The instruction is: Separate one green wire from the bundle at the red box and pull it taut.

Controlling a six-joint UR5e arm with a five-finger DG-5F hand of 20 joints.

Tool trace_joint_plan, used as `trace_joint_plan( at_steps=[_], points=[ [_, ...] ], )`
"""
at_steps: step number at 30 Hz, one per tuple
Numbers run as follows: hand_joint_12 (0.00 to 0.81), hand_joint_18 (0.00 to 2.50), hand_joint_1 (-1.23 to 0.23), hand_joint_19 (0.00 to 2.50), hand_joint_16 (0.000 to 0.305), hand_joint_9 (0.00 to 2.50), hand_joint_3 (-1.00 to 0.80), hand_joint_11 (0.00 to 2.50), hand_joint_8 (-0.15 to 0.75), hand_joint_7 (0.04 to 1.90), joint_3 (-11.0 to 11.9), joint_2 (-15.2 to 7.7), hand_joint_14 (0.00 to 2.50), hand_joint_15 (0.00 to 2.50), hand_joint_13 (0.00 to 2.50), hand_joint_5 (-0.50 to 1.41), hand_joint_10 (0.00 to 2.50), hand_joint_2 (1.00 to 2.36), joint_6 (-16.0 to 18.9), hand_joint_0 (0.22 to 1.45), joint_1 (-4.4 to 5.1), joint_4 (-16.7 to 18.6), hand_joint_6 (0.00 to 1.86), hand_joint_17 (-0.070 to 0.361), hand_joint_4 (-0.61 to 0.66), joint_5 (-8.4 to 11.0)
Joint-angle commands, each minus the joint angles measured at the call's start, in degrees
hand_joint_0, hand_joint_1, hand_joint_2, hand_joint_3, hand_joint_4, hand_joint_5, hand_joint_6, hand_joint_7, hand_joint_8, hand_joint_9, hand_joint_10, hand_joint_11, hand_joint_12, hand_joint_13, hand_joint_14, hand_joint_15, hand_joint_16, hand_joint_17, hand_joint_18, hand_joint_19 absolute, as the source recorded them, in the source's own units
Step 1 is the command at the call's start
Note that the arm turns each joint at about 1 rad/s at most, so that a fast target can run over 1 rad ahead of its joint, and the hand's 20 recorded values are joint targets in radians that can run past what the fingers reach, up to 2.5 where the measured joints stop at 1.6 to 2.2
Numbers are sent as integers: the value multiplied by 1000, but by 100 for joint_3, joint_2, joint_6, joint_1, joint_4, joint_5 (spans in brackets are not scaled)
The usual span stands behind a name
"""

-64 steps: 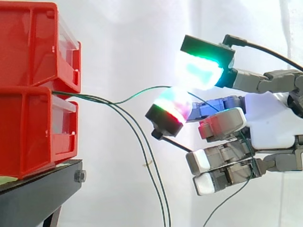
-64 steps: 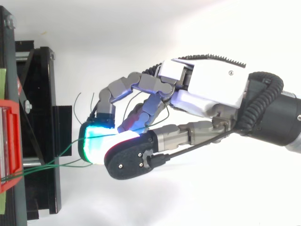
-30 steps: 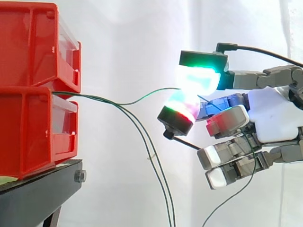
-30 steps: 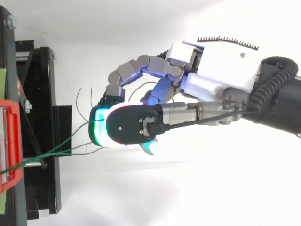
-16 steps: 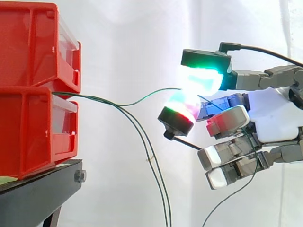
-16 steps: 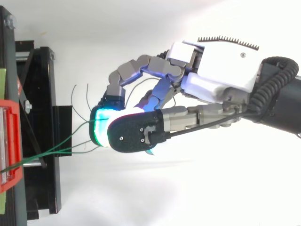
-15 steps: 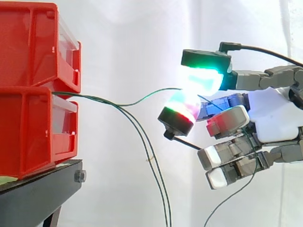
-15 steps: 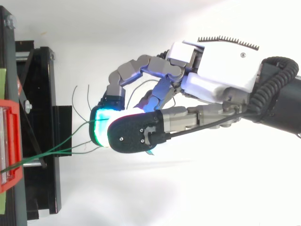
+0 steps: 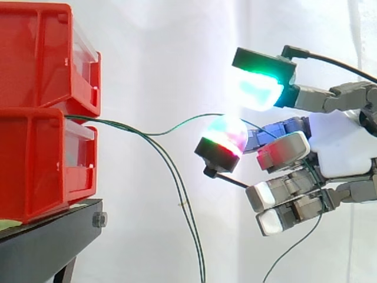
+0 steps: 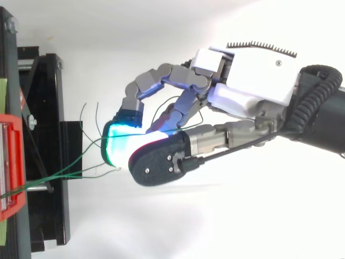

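Observation:
Two stacked red bins (image 9: 41, 165) stand at the left, and several green wires leave the gap between them. One green wire (image 9: 177, 125) runs right in a slack curve and lies over the top of a glowing finger pad (image 9: 222, 132). The thumb's cyan pad (image 9: 256, 88) stands apart above it, off the wire. The hand (image 9: 341, 147) reaches in from the right. Its lower fingers are curled, and the same wire threads down through them and trails below. From above, the hand (image 10: 248, 81) sits right of the bin (image 10: 9, 167), and the wires (image 10: 70, 170) cross the gap between them.
Two other green wires (image 9: 182, 200) hang from the bins down past the bottom edge, left of the hand. The bins rest on a black stand (image 9: 47, 242), whose frame (image 10: 48, 135) lies under the wires. A white curtain is behind.
The thumb's pad, pressed onto the finger pad and the wire half a second ago, has lifted up and away. The wire stays draped on the finger pad; the palm has barely moved.

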Motion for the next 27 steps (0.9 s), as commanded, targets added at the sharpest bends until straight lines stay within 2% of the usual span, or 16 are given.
trace_joint_plan(
  at_steps=[1, 7, 11, 17, 20, 24, 27],
  points=[
    [363, 700, -535, 689, 54, 1275, -440, 1190, 275, 930, 0, 0, 25, 770, 954, -137, 23, 1005, 0, 561, 0, -8, 892, 122, 101, 8],
    [362, 686, -524, 695, 54, 1280, -314, 1190, 275, 956, 0, 0, 27, 780, 952, -131, 24, 1014, 0, 580, -18, -8, 890, 121, 90, -1],
    [366, 684, -621, 695, 55, 1270, -201, 1203, 275, 974, 0, 0, 27, 774, 946, -131, 24, 1019, 9, 571, -62, -25, 889, 123, 93, -1],
    [370, 698, -729, 679, 56, 1253, -140, 1204, 282, 982, 0, 0, 28, 775, 942, -136, 23, 1021, 9, 586, -158, -131, 904, 126, 91, -10],
    [357, 682, -760, 687, 54, 1224, -189, 1222, 268, 947, 0, 0, 26, 775, 929, -145, 24, 1020, -26, 604, -211, -139, 914, 121, 72, -10],
    [353, 683, -788, 679, 53, 1210, -307, 1211, 261, 894, 0, 0, 26, 774, 923, -151, 24, 1014, -44, 623, -202, -139, 918, 120, 86, -10],
    [350, 683, -787, 677, 53, 1212, -459, 1205, 263, 878, 0, 0, 29, 770, 924, -151, 25, 1003, -88, 604, -202, -139, 914, 119, 103, 8]
  ],
)
